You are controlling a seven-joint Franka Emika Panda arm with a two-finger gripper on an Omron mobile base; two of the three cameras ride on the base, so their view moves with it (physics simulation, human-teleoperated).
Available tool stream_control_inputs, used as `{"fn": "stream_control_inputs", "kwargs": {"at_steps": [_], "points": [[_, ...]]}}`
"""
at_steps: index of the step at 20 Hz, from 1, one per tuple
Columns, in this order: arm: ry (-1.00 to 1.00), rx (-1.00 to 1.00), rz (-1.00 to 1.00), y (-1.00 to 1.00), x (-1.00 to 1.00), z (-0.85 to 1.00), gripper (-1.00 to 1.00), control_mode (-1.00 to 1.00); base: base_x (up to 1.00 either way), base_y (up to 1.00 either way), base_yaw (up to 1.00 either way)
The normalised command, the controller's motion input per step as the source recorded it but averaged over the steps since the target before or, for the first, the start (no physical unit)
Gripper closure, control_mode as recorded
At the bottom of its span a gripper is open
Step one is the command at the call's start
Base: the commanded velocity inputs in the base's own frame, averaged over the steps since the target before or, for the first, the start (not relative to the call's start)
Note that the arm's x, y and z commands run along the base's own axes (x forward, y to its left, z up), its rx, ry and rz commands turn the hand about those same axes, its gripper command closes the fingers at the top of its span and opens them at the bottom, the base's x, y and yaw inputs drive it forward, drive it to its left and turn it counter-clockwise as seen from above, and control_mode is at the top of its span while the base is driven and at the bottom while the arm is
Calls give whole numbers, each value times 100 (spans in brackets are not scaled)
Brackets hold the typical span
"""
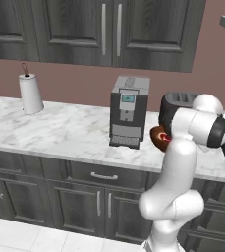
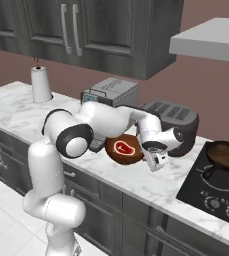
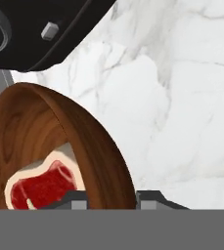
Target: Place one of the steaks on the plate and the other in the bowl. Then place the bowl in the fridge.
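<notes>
**Bowl pinched by its rim, with a steak inside**

The gripper (image 2: pixel 156 161) is pinching the rim of the bowl (image 2: pixel 127 150): from the hand, one finger sits inside the wall and the other outside, pressed onto the wood. The bowl is held tilted above the marble counter (image 2: pixel 16 112) near its front edge, just in front of the toaster (image 2: pixel 173 122) and beside the coffee machine (image 1: pixel 128 112). One steak (image 2: pixel 124 147) lies flat in it.

What worries me is the grip. It is a hold on one side of a deep, glossy bowl, so I'd expect it to tip further when moved, and the steak could slide out. The wood could also slip between the fingers. With the toaster close behind and the stove (image 2: pixel 221 187) at the counter's right end, a wide swing might clip either.

My count: one bowl, one steak in sight, one toaster, one coffee machine, one paper towel roll (image 1: pixel 30 93) near the back edge, one frying pan (image 2: pixel 227 155) on the stove.
</notes>
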Motion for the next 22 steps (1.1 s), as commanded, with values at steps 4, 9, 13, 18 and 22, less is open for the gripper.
{"fn": "stream_control_inputs", "kwargs": {"at_steps": [4, 9, 13, 18, 22], "points": [[0, -6, 0, 55, 0, -14, 100, -100, 0, 0, 0], [-4, 0, 0, -2, -17, 1, 100, -100, 0, 0, 0], [-23, -1, 0, -3, -81, 66, 100, -100, 0, 0, 0], [-33, -3, 9, -3, -99, 100, 100, -100, 0, 0, 0], [-25, -12, 20, 2, -100, 100, 100, -100, 0, 0, 0]]}}
